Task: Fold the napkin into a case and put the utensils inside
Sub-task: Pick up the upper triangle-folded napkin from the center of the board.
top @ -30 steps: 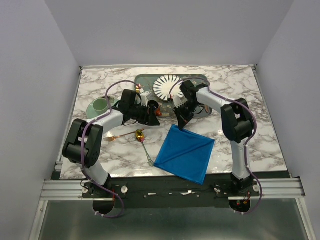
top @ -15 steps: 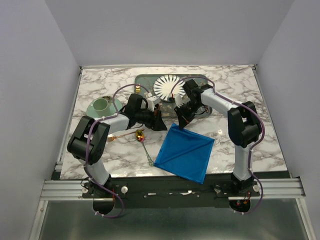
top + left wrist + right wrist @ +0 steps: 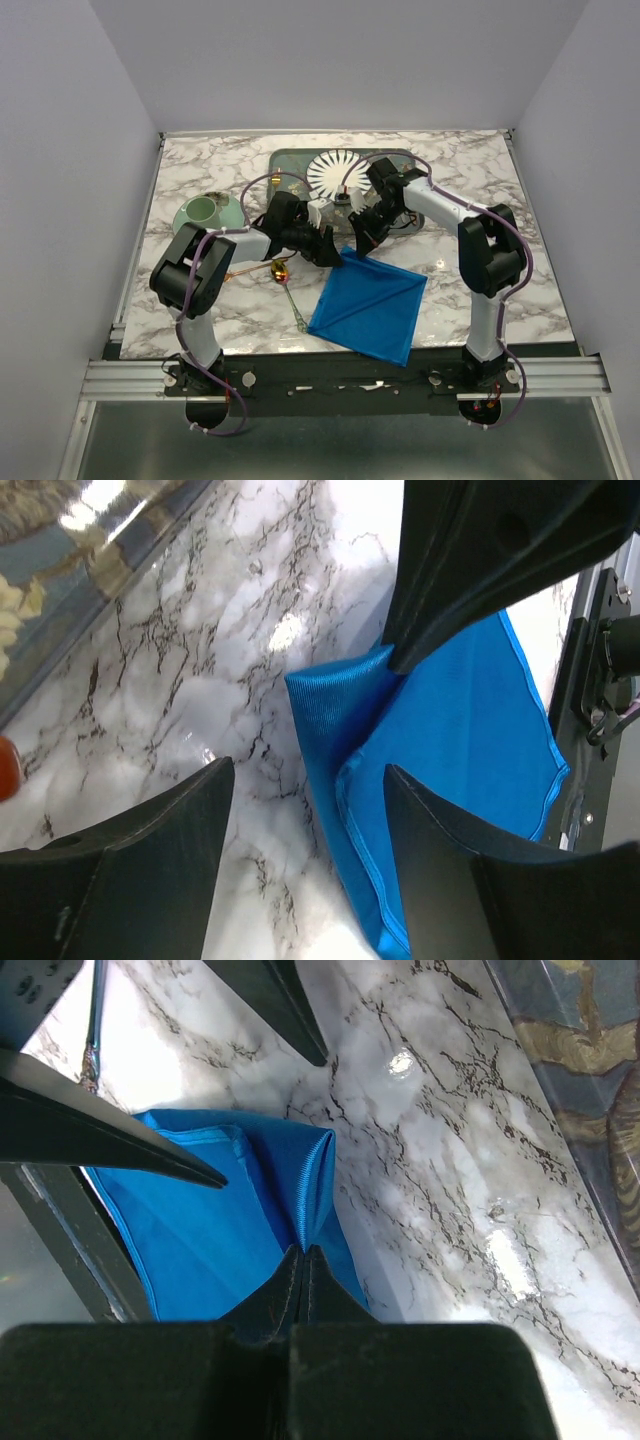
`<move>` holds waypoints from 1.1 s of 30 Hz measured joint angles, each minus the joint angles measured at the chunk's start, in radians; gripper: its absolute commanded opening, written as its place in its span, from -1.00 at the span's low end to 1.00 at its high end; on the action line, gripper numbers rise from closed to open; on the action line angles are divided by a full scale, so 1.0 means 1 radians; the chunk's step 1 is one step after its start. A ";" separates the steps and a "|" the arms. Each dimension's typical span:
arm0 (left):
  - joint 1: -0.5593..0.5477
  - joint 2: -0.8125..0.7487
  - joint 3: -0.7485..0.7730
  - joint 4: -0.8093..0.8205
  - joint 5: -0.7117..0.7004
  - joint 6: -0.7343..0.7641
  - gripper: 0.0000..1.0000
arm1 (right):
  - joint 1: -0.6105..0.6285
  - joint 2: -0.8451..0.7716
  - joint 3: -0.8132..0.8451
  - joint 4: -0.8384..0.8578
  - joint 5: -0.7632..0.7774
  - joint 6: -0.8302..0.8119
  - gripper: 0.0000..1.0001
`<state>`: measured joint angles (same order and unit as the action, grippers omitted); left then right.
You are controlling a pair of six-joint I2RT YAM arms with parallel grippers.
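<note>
The bright blue napkin (image 3: 372, 305) lies as a folded diamond near the table's front. My right gripper (image 3: 360, 250) is shut on its far corner, pinching a raised ridge of cloth (image 3: 312, 1185) at the fingertips (image 3: 305, 1250). My left gripper (image 3: 330, 252) is open just left of that corner; its fingers straddle the napkin's left edge (image 3: 330, 780) without touching it. The spoon (image 3: 281, 270) lies left of the napkin, its thin handle pointing to the front. The copper-pink fork (image 3: 237, 272) pokes out from under my left arm. No case shows.
A grey-green tray (image 3: 295, 162) with a striped white plate (image 3: 335, 172) sits at the back, behind both grippers. A green cup on a saucer (image 3: 203, 210) stands at the left. The black table edge (image 3: 610, 680) runs past the napkin.
My left arm has swung right, bringing its open gripper up to the napkin's pinched corner. The right gripper has stayed shut on that corner.
</note>
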<state>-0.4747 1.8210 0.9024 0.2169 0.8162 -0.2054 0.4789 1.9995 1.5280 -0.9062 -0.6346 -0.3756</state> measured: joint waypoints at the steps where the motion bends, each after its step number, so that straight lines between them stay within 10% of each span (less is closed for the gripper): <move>1: -0.004 0.005 0.006 0.004 0.000 0.000 0.33 | 0.000 -0.003 0.000 0.000 -0.003 0.000 -0.99; 7: -0.024 0.031 0.041 0.032 0.013 0.001 0.04 | 0.000 -0.008 -0.002 0.000 -0.011 0.000 -0.99; 14: -0.029 0.047 0.048 0.049 0.051 -0.003 -0.74 | -0.002 -0.008 -0.004 0.000 -0.011 0.002 -0.89; 18: -0.029 0.047 0.047 0.058 0.064 -0.005 -1.00 | -0.002 -0.008 -0.004 -0.002 -0.010 0.011 -0.45; 22: -0.031 0.044 0.039 0.077 0.068 0.005 -1.00 | -0.021 -0.010 -0.004 -0.015 -0.011 0.016 0.50; 28: -0.042 0.006 0.022 0.081 0.069 0.050 -1.00 | -0.129 -0.058 -0.052 -0.046 -0.007 -0.047 0.99; 33: -0.075 -0.050 0.011 0.081 0.068 0.119 -1.00 | -0.159 -0.109 -0.125 -0.060 0.021 -0.134 1.00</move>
<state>-0.5495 1.7710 0.9138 0.2977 0.8837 -0.0860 0.3199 1.8904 1.4029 -0.9665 -0.6136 -0.5098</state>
